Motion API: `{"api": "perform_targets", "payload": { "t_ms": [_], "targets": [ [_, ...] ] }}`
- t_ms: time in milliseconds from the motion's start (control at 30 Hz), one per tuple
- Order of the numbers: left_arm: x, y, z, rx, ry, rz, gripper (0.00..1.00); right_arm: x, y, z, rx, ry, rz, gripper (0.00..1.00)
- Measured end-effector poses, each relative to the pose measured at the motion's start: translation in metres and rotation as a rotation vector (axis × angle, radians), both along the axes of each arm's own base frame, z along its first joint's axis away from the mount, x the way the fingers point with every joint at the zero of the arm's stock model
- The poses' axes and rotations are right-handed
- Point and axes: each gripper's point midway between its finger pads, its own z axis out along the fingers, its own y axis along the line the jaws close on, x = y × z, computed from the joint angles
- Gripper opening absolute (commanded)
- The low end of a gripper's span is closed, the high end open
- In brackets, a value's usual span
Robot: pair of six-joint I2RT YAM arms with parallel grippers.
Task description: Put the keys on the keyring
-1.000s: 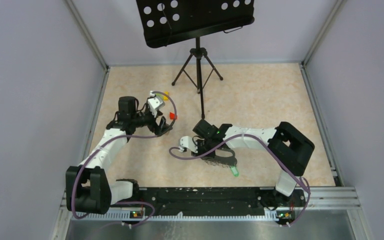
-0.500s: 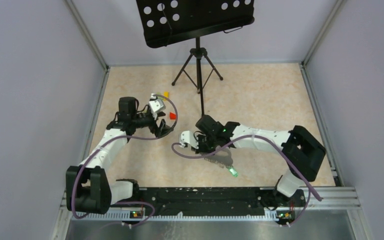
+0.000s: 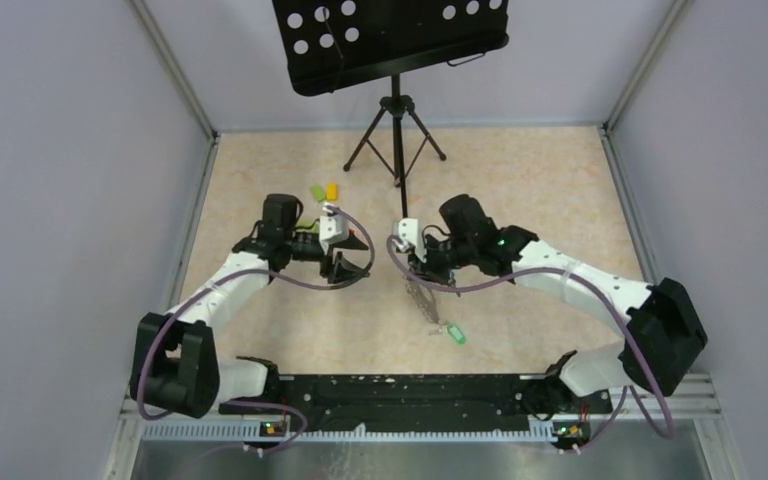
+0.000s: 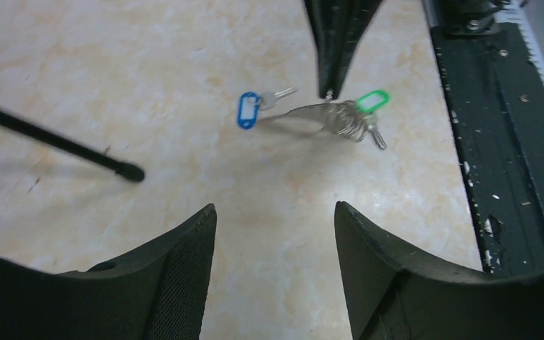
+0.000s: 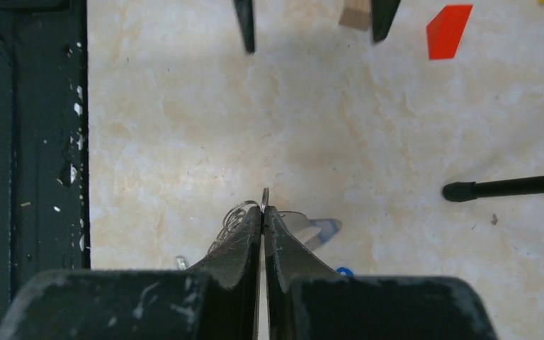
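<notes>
Top camera looks down from behind; both wrist views, close, apparently share the keyring point(image 4: 333, 119).

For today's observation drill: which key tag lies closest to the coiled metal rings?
The green tag: it sits right beside the metal rings pinched by the right gripper. The blue tag lies clearly apart.

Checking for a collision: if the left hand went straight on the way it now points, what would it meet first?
Probably the shut right hand and the keyring it pinches, both straight ahead of the open left hand; depth is unclear.
</notes>
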Motion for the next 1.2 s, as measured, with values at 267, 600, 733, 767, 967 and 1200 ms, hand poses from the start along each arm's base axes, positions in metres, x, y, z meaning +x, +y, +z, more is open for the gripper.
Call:
{"api": "perform_targets", "payload": {
  "t_ms": [267,600,733,767,967,1200],
  "targets": [
    [-0.018,-0.058,0.030,-0.063,-0.061,-0.217,0.51,0.005,0.003,0.046,0.193,0.086,0.001,0.00],
    [-0.024,-0.074,0.044,-0.113,-0.060,-0.284,0.38,0.001,0.006,0.066,0.278,0.157,0.002,0.00],
    [-0.029,-0.077,0.044,-0.116,-0.046,-0.298,0.38,0.004,0.007,0.071,0.300,0.160,-0.005,0.00],
    [-0.029,-0.078,0.045,-0.118,-0.046,-0.302,0.38,0.005,0.007,0.072,0.304,0.160,-0.007,0.00],
    [-0.028,-0.079,0.049,-0.129,-0.046,-0.300,0.31,0.008,0.008,0.079,0.332,0.148,-0.016,0.00],
    [-0.025,-0.082,0.056,-0.149,-0.032,-0.287,0.15,0.013,0.007,0.085,0.346,0.124,-0.026,0.00]
  ]
}}
